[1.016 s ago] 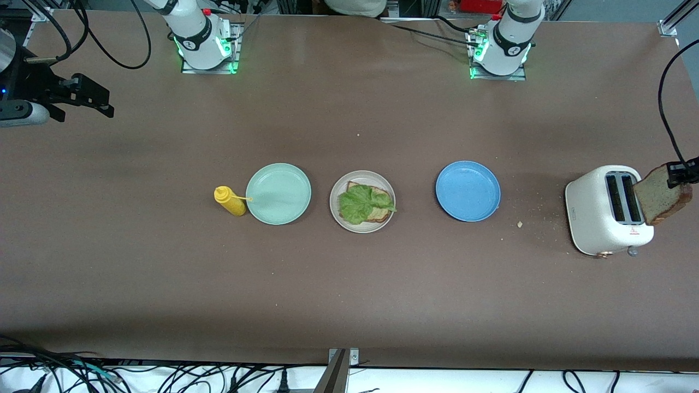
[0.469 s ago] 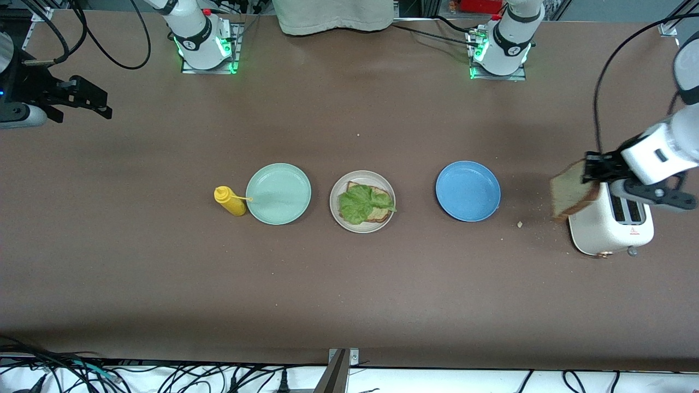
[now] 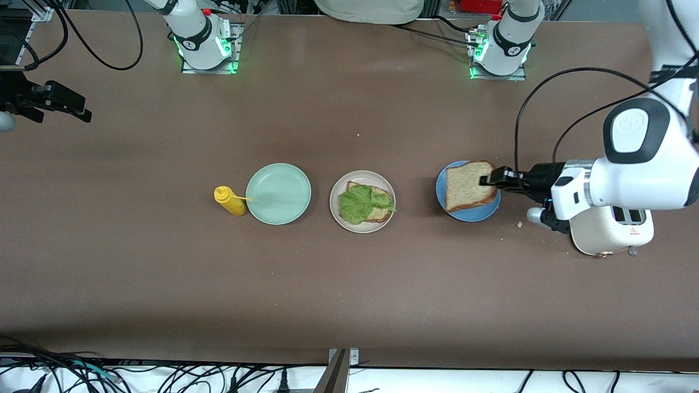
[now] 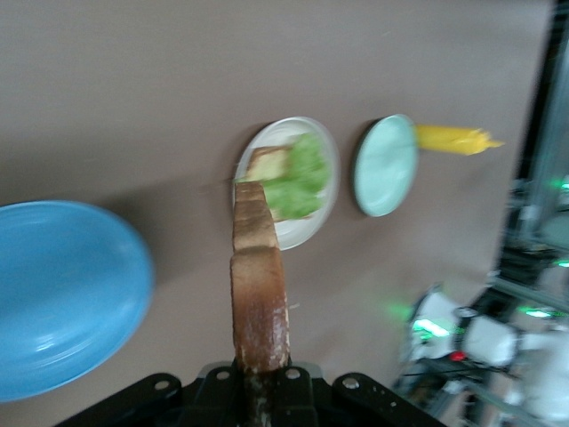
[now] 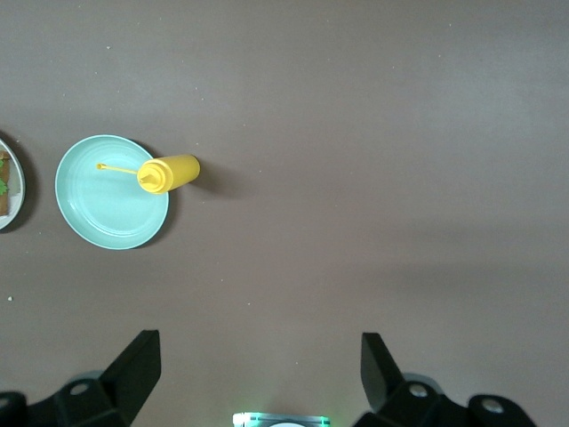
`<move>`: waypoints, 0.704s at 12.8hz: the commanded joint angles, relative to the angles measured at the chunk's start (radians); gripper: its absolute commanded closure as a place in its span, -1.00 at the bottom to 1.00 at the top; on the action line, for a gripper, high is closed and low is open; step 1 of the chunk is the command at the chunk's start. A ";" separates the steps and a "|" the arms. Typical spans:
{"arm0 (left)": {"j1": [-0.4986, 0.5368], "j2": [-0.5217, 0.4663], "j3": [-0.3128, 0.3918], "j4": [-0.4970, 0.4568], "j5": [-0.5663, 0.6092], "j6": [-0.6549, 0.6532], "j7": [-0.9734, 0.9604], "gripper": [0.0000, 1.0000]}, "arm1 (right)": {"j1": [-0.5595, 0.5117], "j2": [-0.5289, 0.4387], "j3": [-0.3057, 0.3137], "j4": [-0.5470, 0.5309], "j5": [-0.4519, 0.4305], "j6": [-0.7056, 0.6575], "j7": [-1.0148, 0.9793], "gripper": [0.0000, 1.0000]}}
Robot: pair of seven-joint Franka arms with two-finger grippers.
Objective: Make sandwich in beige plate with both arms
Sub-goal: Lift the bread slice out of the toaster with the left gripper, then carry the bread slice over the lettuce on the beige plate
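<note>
L gripper (image 3: 487,180) clamps bread slice (image 3: 468,185) over blue plate (image 3: 464,214). Beige plate (image 3: 335,210) w/ bread + lettuce (image 3: 361,203) lies toward R arm's end. R gripper (image 5: 260,366) wide, waits.

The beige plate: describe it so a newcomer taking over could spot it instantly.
Three round plates sit in a row across the middle of the brown table. The beige plate is the middle one, between the mint-green plate and the blue plate. Only it holds food: bread under a lettuce leaf.
</note>
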 commanded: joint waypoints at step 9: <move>-0.284 0.258 0.000 0.021 -0.316 0.331 0.070 1.00 | 0.009 0.039 0.010 0.028 -0.003 -0.012 0.002 -1.00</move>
